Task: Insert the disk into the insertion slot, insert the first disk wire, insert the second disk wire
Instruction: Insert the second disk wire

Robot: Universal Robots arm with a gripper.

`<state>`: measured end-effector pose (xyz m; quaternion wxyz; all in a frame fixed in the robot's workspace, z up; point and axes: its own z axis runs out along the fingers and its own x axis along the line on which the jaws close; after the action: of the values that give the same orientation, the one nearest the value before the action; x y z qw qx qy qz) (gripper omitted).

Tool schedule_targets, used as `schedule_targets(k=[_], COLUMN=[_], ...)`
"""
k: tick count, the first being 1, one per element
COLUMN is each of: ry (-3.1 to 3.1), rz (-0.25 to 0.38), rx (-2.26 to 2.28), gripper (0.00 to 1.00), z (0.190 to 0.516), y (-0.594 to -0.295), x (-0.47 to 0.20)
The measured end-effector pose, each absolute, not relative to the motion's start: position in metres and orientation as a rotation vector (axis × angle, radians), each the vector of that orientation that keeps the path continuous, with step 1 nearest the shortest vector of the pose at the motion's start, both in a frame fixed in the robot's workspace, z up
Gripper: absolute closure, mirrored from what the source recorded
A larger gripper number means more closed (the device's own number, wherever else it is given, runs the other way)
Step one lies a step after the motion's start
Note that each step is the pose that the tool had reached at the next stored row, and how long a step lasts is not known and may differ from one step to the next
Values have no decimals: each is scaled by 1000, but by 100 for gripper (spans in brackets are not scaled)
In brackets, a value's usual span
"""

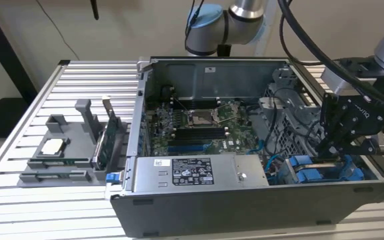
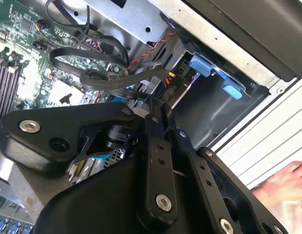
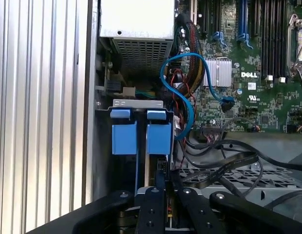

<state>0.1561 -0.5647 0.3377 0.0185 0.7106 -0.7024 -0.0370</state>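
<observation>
**Gripper low over the blue drive carriers in the case corner**

In the exterior view the black gripper [image 1: 330, 150] reaches down into the open computer case [image 1: 245, 210] at its near corner on the exterior view's right, just above the blue-framed disk [image 1: 319, 172] sitting in the insertion slot [image 1: 292, 170]. In the first wrist view the fingers [image 3: 151, 204] stand close together with only a thin gap, right at the end of the disk [image 3: 158, 139], whose blue carrier lies beside a second blue carrier [image 3: 124, 136]. Whether they pinch anything I cannot tell.

A blue cable [image 3: 185, 83] loops from the motherboard [image 3: 258, 68] toward the carriers, and black cables [image 3: 224, 161] sprawl over the perforated drive cage [image 3: 238, 178] next to the fingers. The grey power supply [image 1: 199, 172] lies along the case's near wall, just beside the slot. Outside the case, on the slatted counter [image 1: 52, 210], a grey holder [image 1: 72, 150] carries spare parts.
</observation>
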Motion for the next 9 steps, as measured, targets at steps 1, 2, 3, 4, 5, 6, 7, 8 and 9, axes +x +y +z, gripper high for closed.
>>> schedule_targets(k=[1,2,3,4,5,6,7,8,9], ry=[-2181,-2181,-2181,-2183,-2184,-2185,-2185,-2185,-2185], rz=[-115,-115,-116,-120,-124,-126,-127,-127,-127], rx=[2207,2207,2207,2209,2210,2211,2211,2211,2211], gripper=[82,82,76,76,70,70,70,70,70], z=[337,336,337,338,340,343,346,351,355], y=[-565,-565,-565,-565,-565,-565,-565,-565,-565], x=[156,156,156,156,156,156,156,156,156])
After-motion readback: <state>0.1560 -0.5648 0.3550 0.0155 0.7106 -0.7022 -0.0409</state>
